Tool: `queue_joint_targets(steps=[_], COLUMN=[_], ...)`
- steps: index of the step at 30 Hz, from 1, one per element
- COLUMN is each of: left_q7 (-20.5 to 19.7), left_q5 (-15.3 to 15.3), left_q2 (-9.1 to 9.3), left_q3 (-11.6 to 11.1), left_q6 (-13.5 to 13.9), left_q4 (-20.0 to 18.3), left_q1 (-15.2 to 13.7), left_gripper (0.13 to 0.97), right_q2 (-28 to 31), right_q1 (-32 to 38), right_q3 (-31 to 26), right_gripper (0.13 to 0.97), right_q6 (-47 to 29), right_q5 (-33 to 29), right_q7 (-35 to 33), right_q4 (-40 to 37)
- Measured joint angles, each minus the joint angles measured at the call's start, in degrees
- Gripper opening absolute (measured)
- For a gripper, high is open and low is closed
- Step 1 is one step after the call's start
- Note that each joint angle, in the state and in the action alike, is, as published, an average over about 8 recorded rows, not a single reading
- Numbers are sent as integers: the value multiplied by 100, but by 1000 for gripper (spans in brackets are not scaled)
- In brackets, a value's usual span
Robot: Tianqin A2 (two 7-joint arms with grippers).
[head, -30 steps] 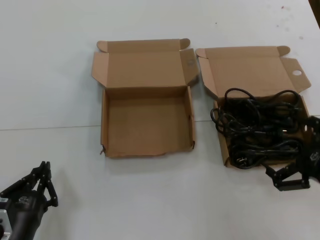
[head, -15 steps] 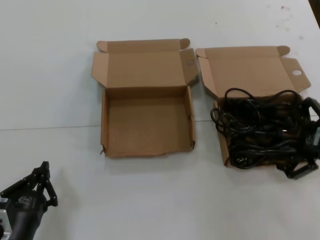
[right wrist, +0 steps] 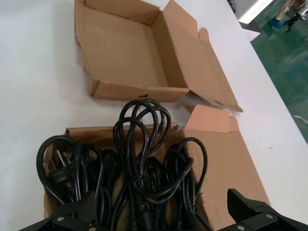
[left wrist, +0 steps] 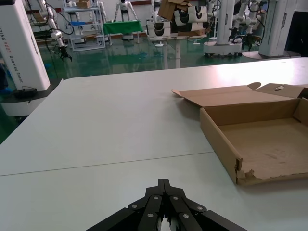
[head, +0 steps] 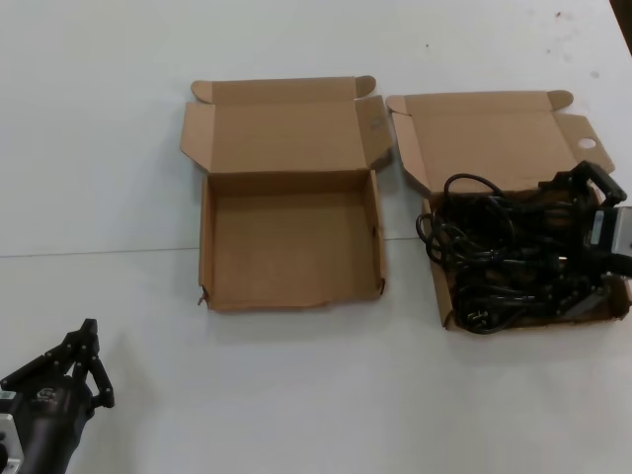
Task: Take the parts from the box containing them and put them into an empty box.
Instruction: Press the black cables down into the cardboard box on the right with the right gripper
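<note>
- The table (head: 99, 148) is a broad, smooth white top with a thin seam across it; both boxes lie on it side by side, lids open and folded back.
- The empty box (head: 291, 242), on the left of the pair, is flat brown cardboard with a plain matte floor and a ragged, torn low front wall. Nothing is in it yet, so I judge the transfer not begun.
- The full box (head: 499, 133), to the right, is the same cardboard, with a round punched hole (head: 587, 143) in one lid flap.
- The cables (head: 494, 257), the parts to move, fill its tray: glossy black power cords in looped coils, tangled together, one plug showing at the near corner. All seem to be left to move.
- The right gripper (head: 585, 247) hangs over the tray's right end, jaws spread wide above the coils, gripping nothing.
- The left gripper (head: 81, 367) sits parked near the table's near-left edge, fingers pinched together, empty.
</note>
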Motion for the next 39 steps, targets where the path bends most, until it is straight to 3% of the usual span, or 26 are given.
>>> queue_joint_targets(steps=[12, 21, 30, 39], left_q7=[0, 0, 0, -1], left_q5=[0, 0, 0, 1], left_q2=[0, 0, 0, 0], left_q3=[0, 0, 0, 0], left_q6=[0, 0, 0, 0], left_q4=[0, 0, 0, 0], left_q1=[0, 0, 0, 0], left_gripper=[156, 156, 156, 156], right_q2=[-578, -808, -848, -935], right_q1=[-189, -295, -387, -440], right_q3=[731, 1103, 1302, 1455], right_gripper=[964, 911, 792, 608], right_q6=[-238, -341, -509, -598], right_q5=[-169, -183, -283, -306], right_q7=[-433, -617, -477, -627], right_q4=[-565, -754, -662, -813])
